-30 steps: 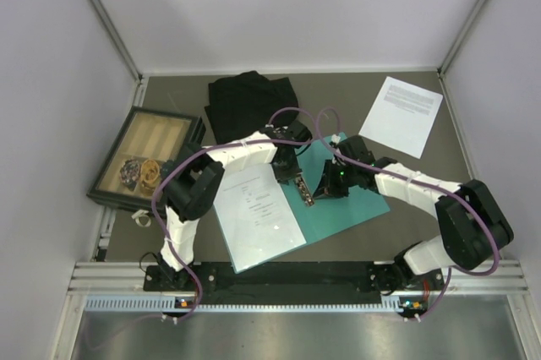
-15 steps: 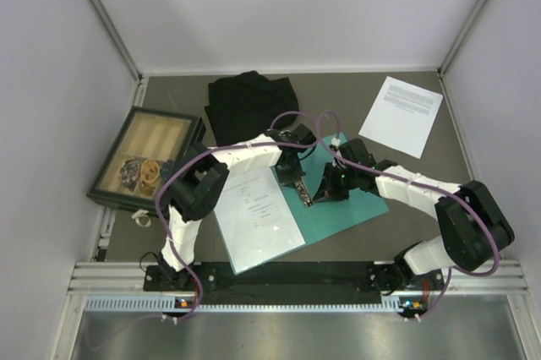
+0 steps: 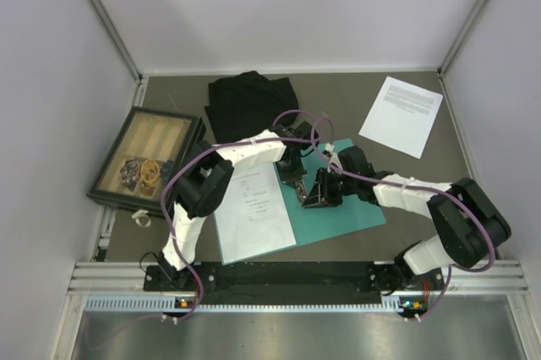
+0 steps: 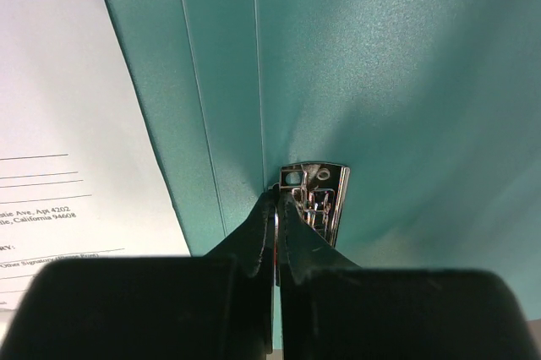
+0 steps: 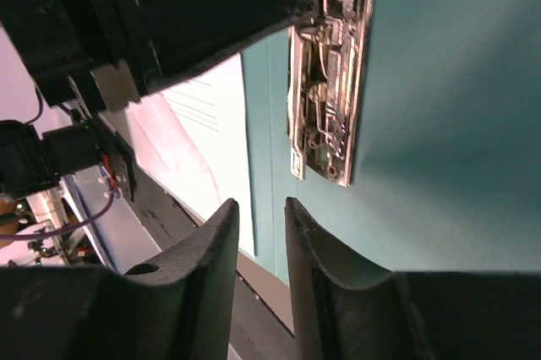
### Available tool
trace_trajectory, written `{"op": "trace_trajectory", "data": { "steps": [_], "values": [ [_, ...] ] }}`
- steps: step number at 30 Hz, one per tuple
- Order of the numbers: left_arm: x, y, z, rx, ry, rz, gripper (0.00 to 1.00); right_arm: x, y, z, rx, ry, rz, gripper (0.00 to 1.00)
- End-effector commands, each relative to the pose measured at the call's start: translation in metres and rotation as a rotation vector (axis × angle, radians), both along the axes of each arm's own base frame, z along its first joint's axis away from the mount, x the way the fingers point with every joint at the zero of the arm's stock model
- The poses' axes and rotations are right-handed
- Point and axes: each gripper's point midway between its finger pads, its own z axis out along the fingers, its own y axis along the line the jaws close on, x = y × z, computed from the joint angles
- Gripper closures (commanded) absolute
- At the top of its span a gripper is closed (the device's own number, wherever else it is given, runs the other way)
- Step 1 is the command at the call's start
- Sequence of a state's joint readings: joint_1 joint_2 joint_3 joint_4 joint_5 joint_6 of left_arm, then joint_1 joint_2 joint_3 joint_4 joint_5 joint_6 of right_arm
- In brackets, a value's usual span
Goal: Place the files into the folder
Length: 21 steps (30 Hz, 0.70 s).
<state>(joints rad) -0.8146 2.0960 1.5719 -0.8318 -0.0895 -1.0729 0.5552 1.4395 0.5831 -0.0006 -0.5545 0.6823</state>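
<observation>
Judged under halfway, nothing filed yet. Directly beneath both pincers, open and flat on the bench (image 3: 338, 100): folder (image 3: 359, 208). Just left of the left pincer (image 4: 275, 204), lying over the folder's left leaf: one sheet (image 3: 254, 212), loose, not under the clip (image 4: 314, 195). Well beyond the right pincer (image 5: 260, 208), toward the far right corner: second sheet (image 3: 401, 115), flat on the bench, touched by neither arm.

Left pincer closed, fingers pressed together, tips touching the far-left corner of the clip at the spine. Can't tell whether pinching a lever there or only pressing on it. Right pincer slightly parted, narrow gap, nothing in it, only white paper, teal card and bench showing through. Clip just ahead of its tips, close beside the left pincer. Contact with the card: can't tell.

Done so far, going by the layout: folder opened, first sheet brought onto it. Left to do, as a guess:
- work the clip open
- seat the first sheet under it, squared to the spine
- fetch the second sheet from well off to the right
- stack it on the first and close the cover

Not part of the job: cloth (image 3: 249, 102) behind the left pincer, tray (image 3: 115, 154) well off to its left.
</observation>
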Motion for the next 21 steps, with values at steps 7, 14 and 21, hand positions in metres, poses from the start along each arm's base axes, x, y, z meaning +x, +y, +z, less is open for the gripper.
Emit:
{"op": "trace_trajectory", "data": {
  "steps": [7, 14, 21],
  "values": [
    [-0.030, 0.020, -0.019, 0.117, 0.116, -0.026, 1.00, 0.014, 0.016, -0.011, 0.048, -0.042, -0.010, 0.77],
    [-0.029, 0.014, -0.018, 0.056, 0.083, -0.024, 1.00, 0.011, 0.012, -0.021, 0.025, -0.025, -0.016, 0.72],
    [-0.028, 0.013, -0.017, 0.041, 0.071, -0.020, 1.00, 0.002, 0.014, -0.033, 0.014, -0.004, -0.001, 0.81]
  ]
}}
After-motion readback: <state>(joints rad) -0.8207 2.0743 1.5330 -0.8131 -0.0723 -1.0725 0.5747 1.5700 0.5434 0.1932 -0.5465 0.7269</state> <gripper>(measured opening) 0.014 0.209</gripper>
